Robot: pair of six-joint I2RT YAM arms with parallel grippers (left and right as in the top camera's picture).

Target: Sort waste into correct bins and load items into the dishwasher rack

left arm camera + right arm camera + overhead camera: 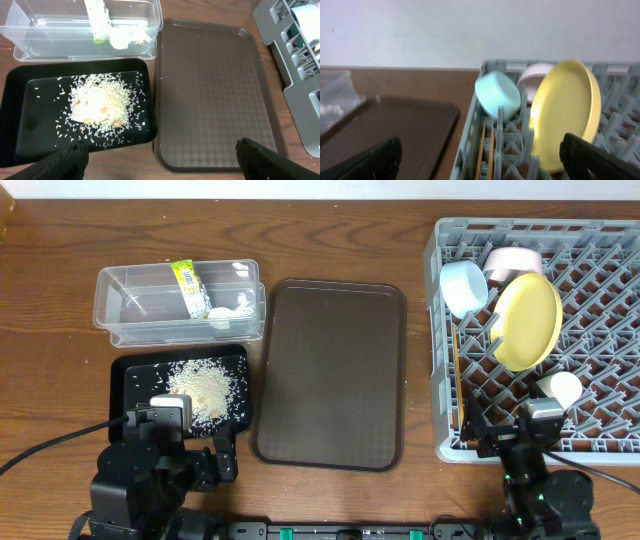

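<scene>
The grey dishwasher rack point(440, 360) at the right holds the yellow plate point(528, 320), light blue bowl point(463, 287), pinkish bowl point(512, 260), pale cup point(560, 388) and two chopsticks point(485, 150). The clear tub point(120, 305) holds the yellow-green wrapper point(189, 287) and white scrap point(228, 310). Rice leftovers point(205, 390) lie in the black tray point(130, 375). My left gripper point(160, 160) hangs open and empty over the front right part of the black tray. My right gripper point(482, 157) is open and empty at the rack's front left corner.
A large dark brown serving tray point(330, 370) lies bare between the bins and the rack. Both arm bases sit at the table's front edge. Bare wooden tabletop point(40, 370) lies at the far left.
</scene>
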